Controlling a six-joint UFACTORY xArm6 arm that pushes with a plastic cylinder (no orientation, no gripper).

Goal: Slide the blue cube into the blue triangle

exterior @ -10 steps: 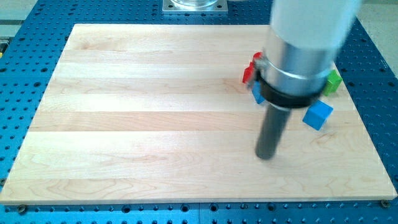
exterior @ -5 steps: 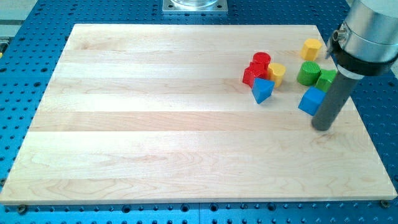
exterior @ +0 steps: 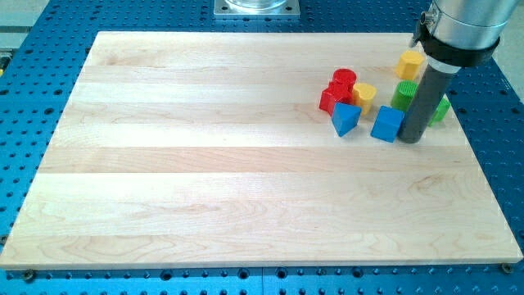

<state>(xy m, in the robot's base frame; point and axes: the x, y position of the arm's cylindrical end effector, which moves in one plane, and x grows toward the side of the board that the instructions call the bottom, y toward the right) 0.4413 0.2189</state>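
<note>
The blue cube sits on the wooden board at the view's right. The blue triangle lies just to its left, with a small gap between them. My tip rests against the blue cube's right side. The dark rod rises from there to the arm's grey cylinder at the view's top right.
Two red blocks and a small yellow block cluster just above the blue triangle. A yellow cube lies near the board's top right. Green blocks sit partly hidden behind the rod. The board's right edge is close.
My tip swung from the board's middle right round to the blue cube's right side, then pushed the cube left and slightly up, towards the blue triangle.
</note>
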